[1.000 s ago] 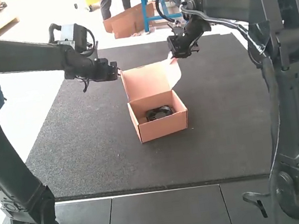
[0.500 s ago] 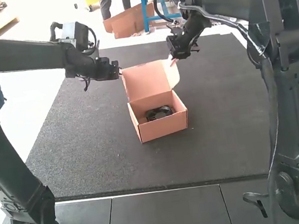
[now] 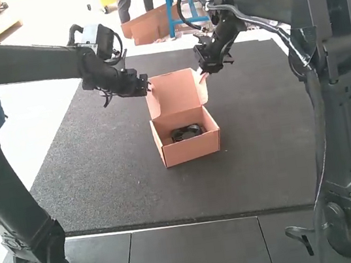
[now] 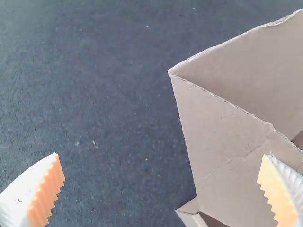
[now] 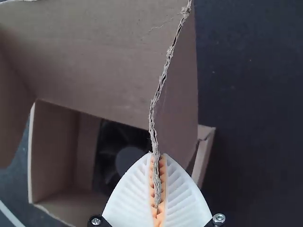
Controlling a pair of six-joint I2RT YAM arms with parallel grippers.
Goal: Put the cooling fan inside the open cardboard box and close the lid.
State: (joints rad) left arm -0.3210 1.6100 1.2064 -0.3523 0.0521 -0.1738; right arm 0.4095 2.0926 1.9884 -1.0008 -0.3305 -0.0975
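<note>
An open cardboard box (image 3: pixel 191 146) stands mid-mat with the black cooling fan (image 3: pixel 185 132) lying inside it. Its lid (image 3: pixel 171 94) stands upright at the back. My right gripper (image 3: pixel 204 71) is shut on the lid's right side flap (image 5: pixel 177 101), pinching its torn edge; the right wrist view looks past my right gripper (image 5: pixel 157 160) to the fan (image 5: pixel 118 158) below. My left gripper (image 3: pixel 143 86) is open at the lid's left edge. In the left wrist view my left gripper (image 4: pixel 160 157) has the lid's left flap (image 4: pixel 227 142) between its fingers (image 4: pixel 45 189), not touching.
The box sits on a dark rubber mat (image 3: pixel 102 169) with free room all around it. Another cardboard box (image 3: pixel 149 23) lies on the floor beyond the mat's far edge.
My left gripper has moved right, up to the lid's left edge. My right gripper has shifted slightly toward the mat's near side with the flap in its grip.
</note>
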